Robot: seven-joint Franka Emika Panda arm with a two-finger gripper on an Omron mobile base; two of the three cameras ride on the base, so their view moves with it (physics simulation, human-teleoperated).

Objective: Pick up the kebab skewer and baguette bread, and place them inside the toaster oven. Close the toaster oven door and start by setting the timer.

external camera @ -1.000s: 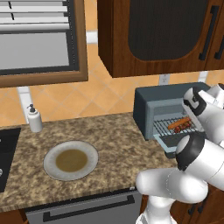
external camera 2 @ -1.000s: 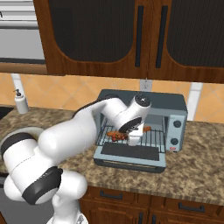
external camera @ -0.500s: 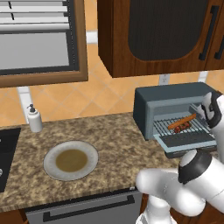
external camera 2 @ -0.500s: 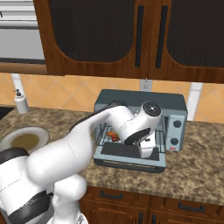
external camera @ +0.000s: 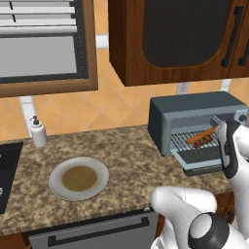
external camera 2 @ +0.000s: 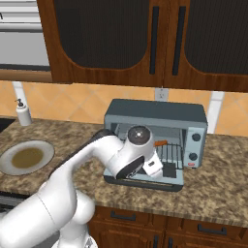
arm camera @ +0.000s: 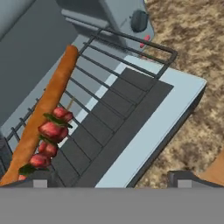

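Hand view gives you the gripper [arm camera: 111, 179] spread wide with nothing between its 2 tips. The baguette bread [arm camera: 46, 109] and kebab skewer [arm camera: 49, 139] lie side by side on the toaster oven [external camera: 194, 116] rack, beside the left tip, above the lowered toaster oven door [arm camera: 144, 127]. Both foods' near ends are cut off.

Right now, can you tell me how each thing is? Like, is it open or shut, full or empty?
toaster oven: loaded, bread and skewer inside
toaster oven door: dropped open, lying flat
wire rack: pulled out, food on it
baguette bread: lying on the rack
kebab skewer: lying on the rack, against the bread
plate: bare, nothing on it
gripper: open, holding nothing
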